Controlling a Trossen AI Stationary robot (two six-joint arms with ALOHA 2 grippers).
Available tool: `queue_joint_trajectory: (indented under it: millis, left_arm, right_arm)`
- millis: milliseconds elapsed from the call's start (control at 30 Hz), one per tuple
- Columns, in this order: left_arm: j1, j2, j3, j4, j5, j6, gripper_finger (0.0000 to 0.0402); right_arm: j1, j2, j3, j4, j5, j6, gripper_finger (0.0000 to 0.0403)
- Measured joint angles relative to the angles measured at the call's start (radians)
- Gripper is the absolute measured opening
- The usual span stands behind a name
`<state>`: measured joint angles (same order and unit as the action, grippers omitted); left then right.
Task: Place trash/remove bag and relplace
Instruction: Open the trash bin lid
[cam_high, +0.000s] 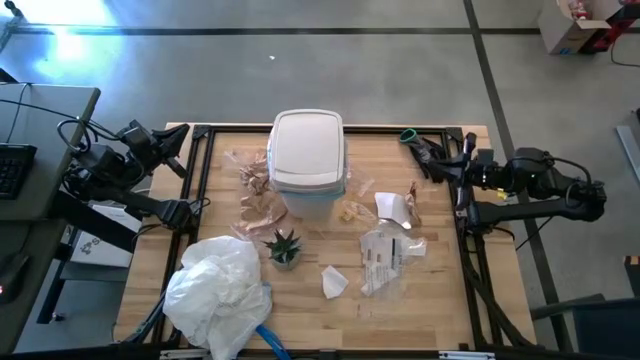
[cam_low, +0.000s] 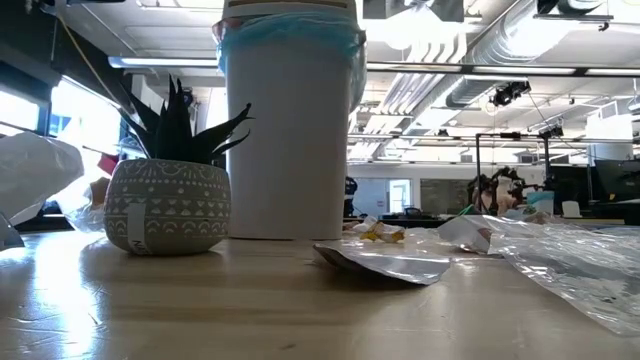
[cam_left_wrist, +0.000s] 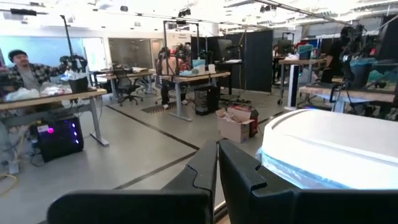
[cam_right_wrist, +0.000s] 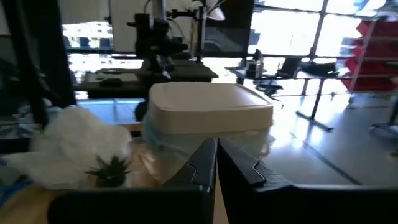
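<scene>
Work looks like it has not begun yet. Going left to right, with the white bin as the marker: the left gripper waits far left of the bin, off the edge of the surface, its fingers pressed together and holding nothing. A big spare crumpled bag lies left and in front of the bin. Brown paper trash sits just left of the bin. The bin has its lid on and a blue bag inside. Clear wrappers and white scraps lie right and in front. Far right, the right gripper waits with fingers together, empty. All trash is still out, and the bag swap is still to do.
</scene>
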<state>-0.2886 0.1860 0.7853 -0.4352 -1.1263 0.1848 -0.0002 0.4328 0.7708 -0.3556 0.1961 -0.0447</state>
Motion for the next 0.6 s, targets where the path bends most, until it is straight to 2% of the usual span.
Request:
queue_joint_trajectory:
  millis: [67,200,367,600]
  left_arm:
    - [0.0,0.0,0.0,0.0,0.02,0.0,0.0]
    - [0.0,0.0,0.0,-0.001,0.02,0.001,0.0]
    - [0.0,0.0,0.0,-0.007,0.018,-0.003,0.0]
    - [0.0,0.0,0.0,-0.017,0.019,-0.041,0.0]
  right_arm:
    - [0.0,0.0,0.0,0.0,-0.002,-0.006,0.0]
    - [0.0,0.007,0.0,-0.001,0.091,-0.009,0.0]
    - [0.0,0.016,0.0,0.012,0.1,0.002,0.0]
    - [0.0,0.048,0.0,0.032,0.125,0.115,0.0]
